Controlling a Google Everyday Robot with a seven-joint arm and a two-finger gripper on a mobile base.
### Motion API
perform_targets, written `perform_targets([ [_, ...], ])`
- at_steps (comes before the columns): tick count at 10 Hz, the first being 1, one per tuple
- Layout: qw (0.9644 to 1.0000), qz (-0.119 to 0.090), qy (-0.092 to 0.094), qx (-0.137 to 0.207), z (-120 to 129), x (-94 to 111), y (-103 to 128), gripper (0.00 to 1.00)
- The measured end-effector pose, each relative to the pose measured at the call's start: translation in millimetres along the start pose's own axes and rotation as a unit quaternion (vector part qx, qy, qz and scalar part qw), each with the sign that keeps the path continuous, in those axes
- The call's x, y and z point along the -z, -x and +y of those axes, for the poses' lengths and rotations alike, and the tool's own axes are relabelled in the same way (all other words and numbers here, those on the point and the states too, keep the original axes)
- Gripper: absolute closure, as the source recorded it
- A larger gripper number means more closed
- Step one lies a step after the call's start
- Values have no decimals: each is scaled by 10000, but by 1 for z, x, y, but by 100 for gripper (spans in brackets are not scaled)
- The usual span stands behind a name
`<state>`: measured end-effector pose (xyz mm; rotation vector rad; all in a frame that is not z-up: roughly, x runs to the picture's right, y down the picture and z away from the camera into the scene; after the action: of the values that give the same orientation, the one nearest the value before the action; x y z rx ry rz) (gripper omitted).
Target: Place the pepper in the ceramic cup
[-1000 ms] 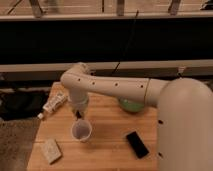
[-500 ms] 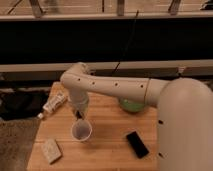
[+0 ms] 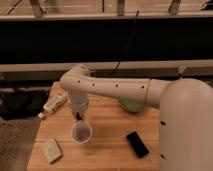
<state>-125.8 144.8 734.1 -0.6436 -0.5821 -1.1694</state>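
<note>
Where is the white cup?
The ceramic cup stands near the table's front left, right under the gripper, between the pale block and the black phone.

One view, high behind the arm, looking down; gripper (image 3: 78,116) over table (image 3: 107,147)

Warm, dim indoor light falls from above onto the wooden table (image 3: 107,135), while the band behind it sinks into near black. The gripper (image 3: 79,116) hangs just above the ceramic cup (image 3: 81,133), in the arm's soft shadow. The whole view is blurred, edges smeared, with no glare
</note>
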Motion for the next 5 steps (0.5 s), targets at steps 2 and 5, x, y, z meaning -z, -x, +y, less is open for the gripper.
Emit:
perform_targets([
  [2, 9999, 100, -26, -3, -3, 8, -17, 99],
  [5, 9997, 221, -62, -22, 2, 20, -25, 99],
])
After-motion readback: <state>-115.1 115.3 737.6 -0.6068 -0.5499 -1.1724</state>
